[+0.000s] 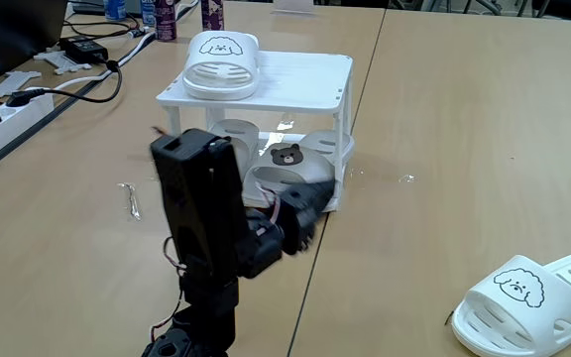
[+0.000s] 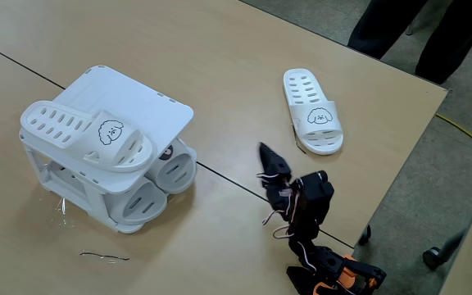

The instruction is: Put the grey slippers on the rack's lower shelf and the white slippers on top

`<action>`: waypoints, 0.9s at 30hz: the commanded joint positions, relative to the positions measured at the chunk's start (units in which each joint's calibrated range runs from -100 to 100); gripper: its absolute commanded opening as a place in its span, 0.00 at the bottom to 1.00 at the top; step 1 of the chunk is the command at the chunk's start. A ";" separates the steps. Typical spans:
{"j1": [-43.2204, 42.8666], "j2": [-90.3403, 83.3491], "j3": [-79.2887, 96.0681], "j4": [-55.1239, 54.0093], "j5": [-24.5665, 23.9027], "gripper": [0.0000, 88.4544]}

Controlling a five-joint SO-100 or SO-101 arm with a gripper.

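Observation:
The white rack [image 1: 305, 74] [image 2: 150, 102] stands on the wooden table. One white slipper [image 1: 221, 64] [image 2: 88, 131] with a dog face lies on its top shelf. Both grey slippers [image 1: 286, 156] [image 2: 174, 172] lie under it on the lower shelf [image 1: 337, 151], one showing a bear badge. A second white slipper [image 1: 533, 297] [image 2: 312, 111] lies alone on the table, far from the rack. My black gripper [image 1: 305, 213] [image 2: 270, 160] hovers over the table well away from the rack, between it and the lone white slipper, holding nothing. It is blurred, but its jaws are shut.
In a fixed view a power strip [image 1: 8, 109], cables and bottles [image 1: 165, 18] line the far left edge. A thin bent wire [image 1: 130, 198] [image 2: 105, 256] lies on the table near the rack. A person's legs [image 2: 416, 29] stand beyond the table's edge.

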 commanded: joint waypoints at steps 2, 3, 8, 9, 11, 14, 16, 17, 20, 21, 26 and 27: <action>15.10 11.16 -3.34 -6.12 0.42 0.01; 17.49 12.92 -4.79 -6.38 0.42 0.01; 27.11 20.07 -12.36 -6.38 0.42 0.02; 28.01 22.26 -13.72 -6.38 0.42 0.03; 28.51 25.46 -15.70 -6.38 0.42 0.05; 28.51 28.91 -20.21 -6.38 0.42 0.10; 28.51 30.68 -24.81 -6.29 0.42 0.15; 28.51 31.77 -27.88 -6.12 0.42 0.19; 28.51 34.88 -34.20 -5.69 0.42 0.23; 28.51 36.23 -36.27 -5.69 0.42 0.24; 28.51 43.63 -47.37 -3.53 0.42 0.24; 28.59 44.56 -49.80 -1.63 0.42 0.24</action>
